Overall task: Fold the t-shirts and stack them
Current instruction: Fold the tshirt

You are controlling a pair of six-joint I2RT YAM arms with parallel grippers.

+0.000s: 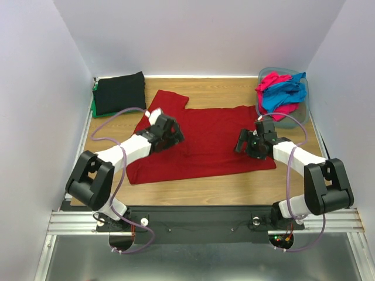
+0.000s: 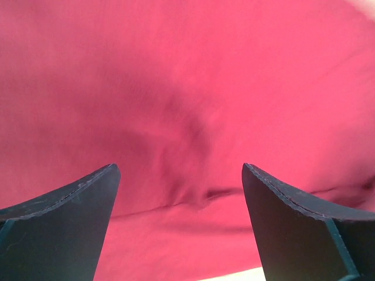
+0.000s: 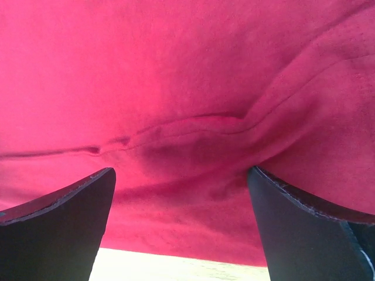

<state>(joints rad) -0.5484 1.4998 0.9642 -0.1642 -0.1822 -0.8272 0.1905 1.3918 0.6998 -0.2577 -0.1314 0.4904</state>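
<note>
A dark red t-shirt lies spread on the wooden table, one sleeve pointing to the back left. My left gripper is open just above the shirt's left part; red cloth with a crease fills its view between the fingers. My right gripper is open just above the shirt's right part near its edge; a fold of red cloth shows between its fingers. A folded black t-shirt lies on a green one at the back left. Bright pink and blue shirts sit in the tub.
A grey-blue plastic tub stands at the back right corner. White walls close in the table on three sides. Bare wood shows in front of the red shirt and a strip of it in the right wrist view.
</note>
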